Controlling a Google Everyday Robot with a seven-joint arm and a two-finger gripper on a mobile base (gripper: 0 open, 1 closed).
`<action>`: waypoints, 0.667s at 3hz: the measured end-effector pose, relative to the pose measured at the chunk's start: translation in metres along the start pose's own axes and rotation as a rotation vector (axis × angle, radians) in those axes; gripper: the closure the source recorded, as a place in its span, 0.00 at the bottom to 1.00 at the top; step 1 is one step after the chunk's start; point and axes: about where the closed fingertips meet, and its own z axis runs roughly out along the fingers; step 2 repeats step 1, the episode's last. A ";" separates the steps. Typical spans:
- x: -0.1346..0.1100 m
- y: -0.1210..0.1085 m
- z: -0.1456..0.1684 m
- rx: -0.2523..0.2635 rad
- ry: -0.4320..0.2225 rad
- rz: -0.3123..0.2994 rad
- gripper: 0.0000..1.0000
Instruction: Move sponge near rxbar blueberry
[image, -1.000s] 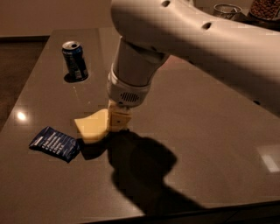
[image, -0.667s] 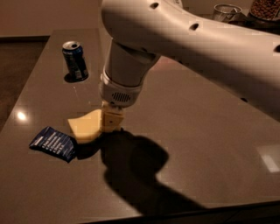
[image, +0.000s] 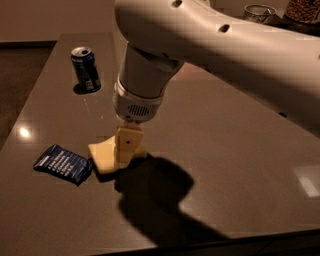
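Sponge (image: 104, 156) shifted left, under open fingers (image: 127, 144), beside rxbar blueberry (image: 62, 164)

Pale yellow sponge (image: 102, 156) under tan gripper (image: 124, 153) — dark blue, white-lettered rxbar blueberry (image: 62, 164).

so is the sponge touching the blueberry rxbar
Cannot tell. In the camera view the sponge and the rxbar meet edge to edge, but shadow hides the seam. The gripper is just above the sponge.
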 end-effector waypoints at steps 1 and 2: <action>0.000 0.000 0.000 0.001 0.000 -0.001 0.00; 0.000 0.000 0.000 0.001 0.000 -0.001 0.00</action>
